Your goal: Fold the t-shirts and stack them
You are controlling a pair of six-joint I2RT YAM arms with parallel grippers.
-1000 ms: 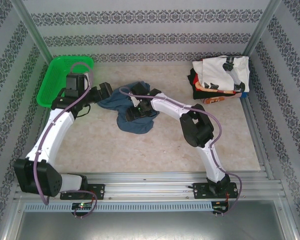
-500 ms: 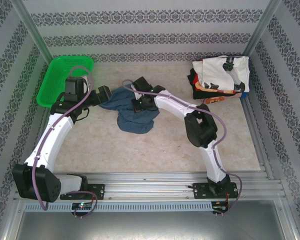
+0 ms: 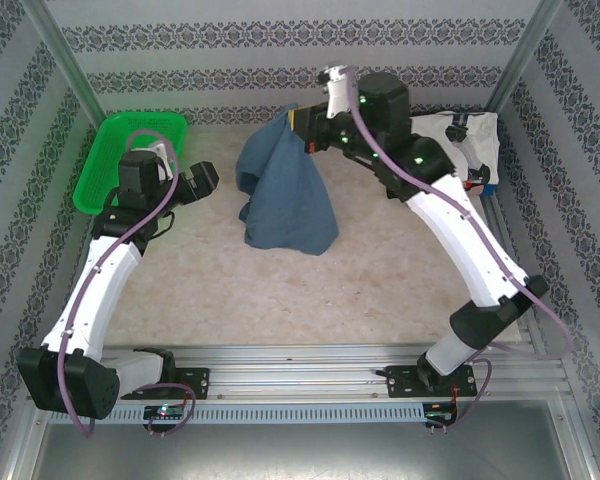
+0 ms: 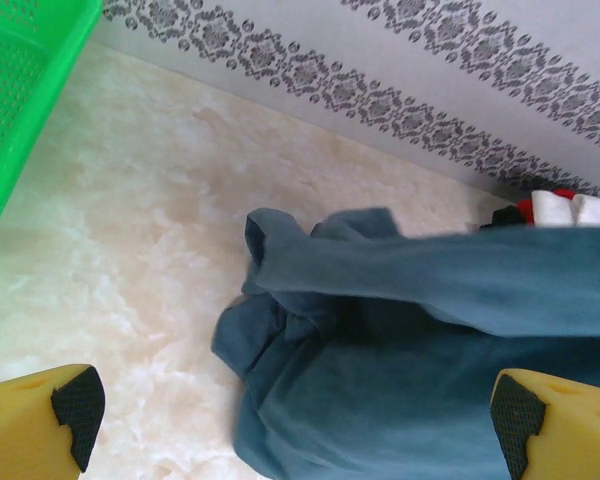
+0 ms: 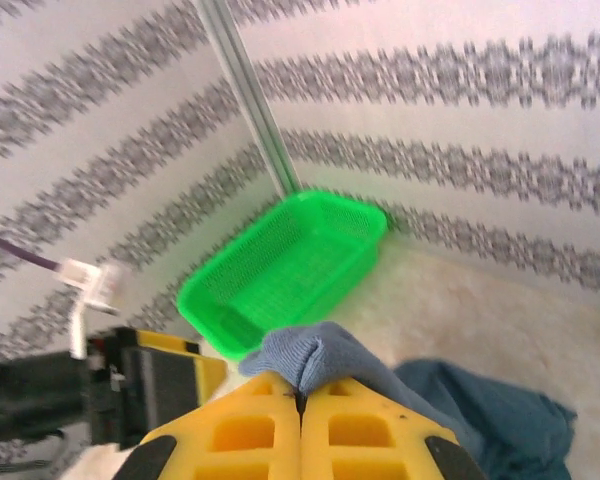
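Just right of the basket (image 3: pixel 130 122), the right gripper (image 5: pixel 301 398) pinches the blue shirt (image 3: pixel 285 195); left gripper (image 3: pixel 208 180) beside the basket stands spread wide.

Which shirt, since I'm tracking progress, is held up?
The plain slate-blue t-shirt, hanging from the right gripper; the other shirts lie stacked in the far right corner.

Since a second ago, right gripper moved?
Yes: right gripper rose toward the back wall, level with the far rim of the green basket, lifting the blue shirt.
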